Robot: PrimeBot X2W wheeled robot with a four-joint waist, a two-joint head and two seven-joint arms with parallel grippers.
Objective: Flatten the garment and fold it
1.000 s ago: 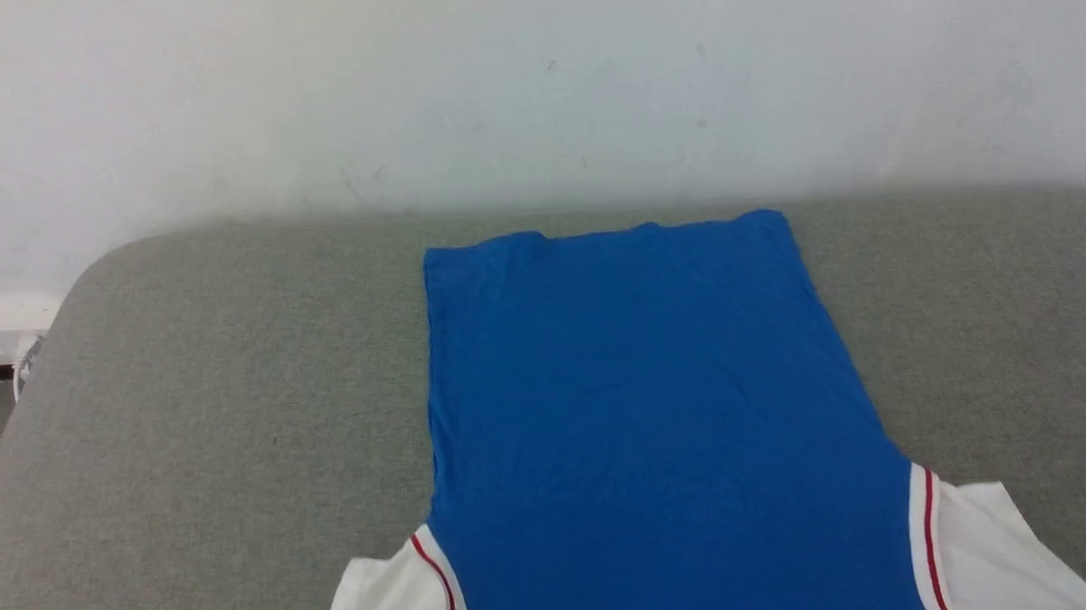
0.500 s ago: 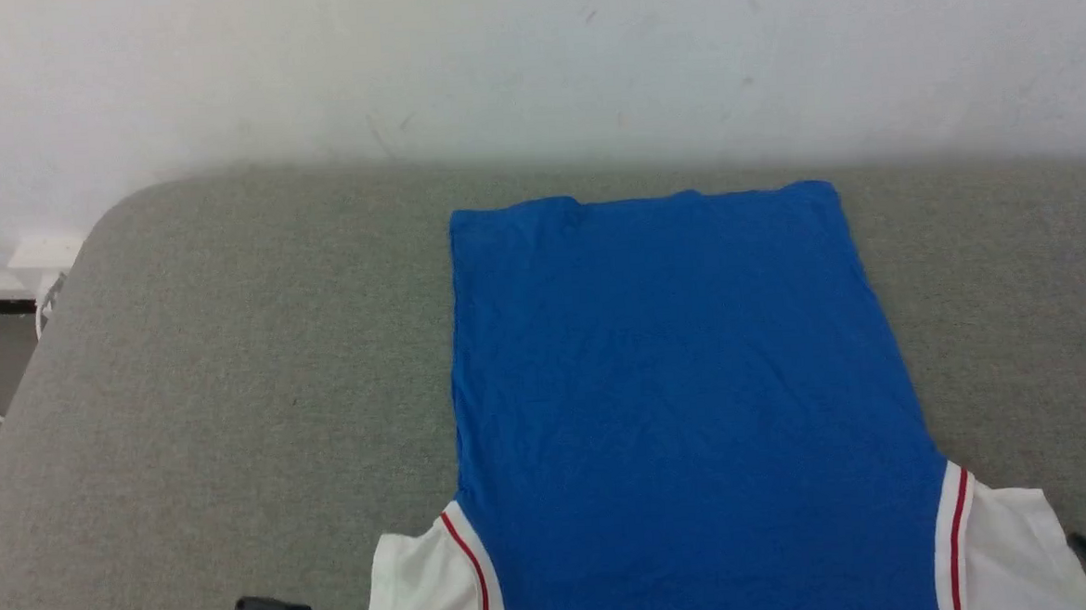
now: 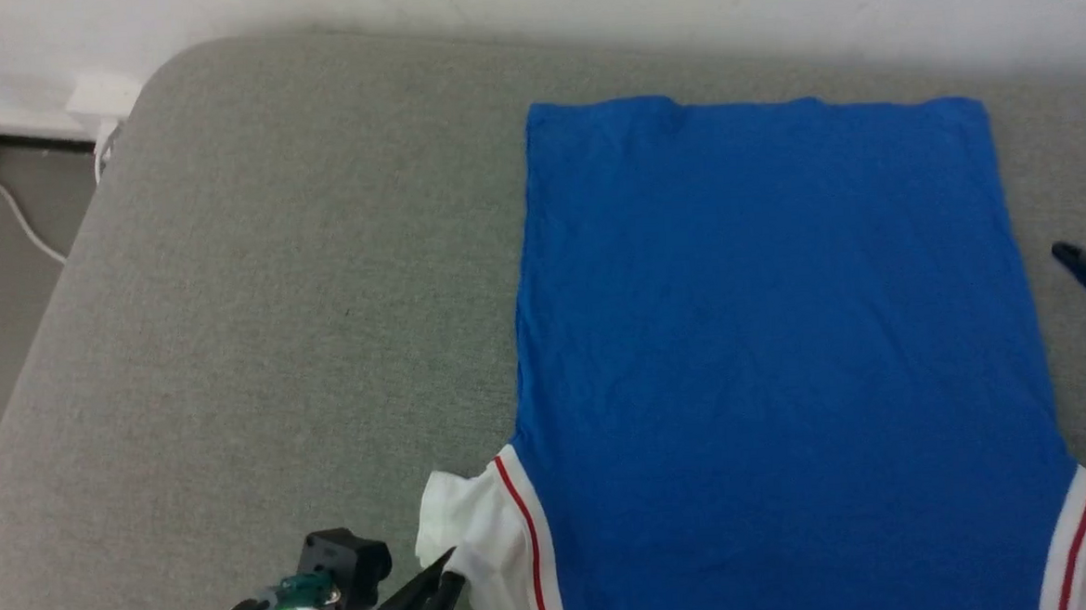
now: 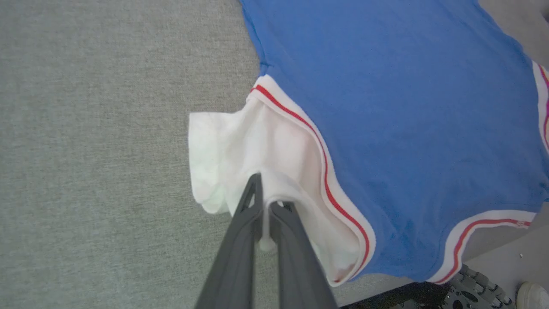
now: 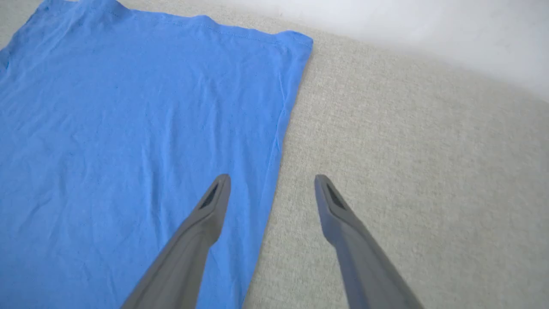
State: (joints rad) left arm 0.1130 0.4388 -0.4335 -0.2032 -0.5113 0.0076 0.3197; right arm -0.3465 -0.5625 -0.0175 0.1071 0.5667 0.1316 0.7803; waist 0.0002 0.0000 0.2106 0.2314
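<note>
Blue garment (image 3: 768, 349) is spread flat on grey fabric table (image 3: 254, 292), plain side up. Left end effector (image 4: 261, 201) is clamped together on the bunched white sleeve (image 4: 240, 146). Blue body runs ahead and to its right, red-striped seam (image 4: 322, 154) just right of the fingertips. Right end effector (image 5: 270, 184) has its fingers wide apart, holding nothing, straddling the garment's side edge: one finger over blue cloth, the other over bare table. Contact with cloth: none. Hem corner lies ahead of it, near the white wall (image 5: 429, 34).
</note>
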